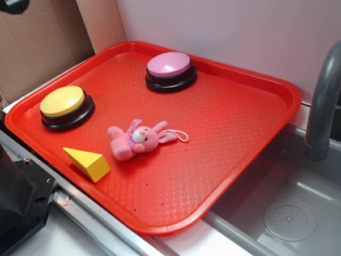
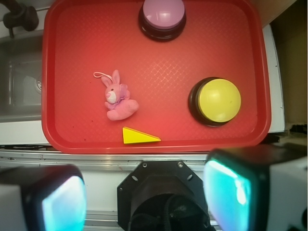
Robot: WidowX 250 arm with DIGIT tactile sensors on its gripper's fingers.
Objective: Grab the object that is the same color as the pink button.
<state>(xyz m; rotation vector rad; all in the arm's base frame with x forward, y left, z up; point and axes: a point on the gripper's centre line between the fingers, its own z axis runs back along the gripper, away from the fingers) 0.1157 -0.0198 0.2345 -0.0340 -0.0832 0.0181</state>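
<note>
Biggest thing here is the red tray, textured surface with a raised rim, sitting partly over a steel sink with a grey faucet off to the side in the exterior view.

Next down in size are the two dome buttons, both on black bases. Going by the wrist view with the tray as a clock face: the pink button sits at about 12 o'clock, right up against the far rim, and the yellow button is around 3 o'clock.

Then the pink bunny, the one matching the pink button's colour. It's lying flat at roughly 8 o'clock on the tray, ears pointing toward 11, white face up, with its thin white string loop trailing off past the ears. Nothing is touching it.

Just beside it, toward 6 o'clock near the close rim, is the yellow wedge. Close to the bunny, but apart from it.

The gripper is spread wide, both fingers at the bottom corners of the wrist view, holding nothing and well above the tray's near edge.
</note>
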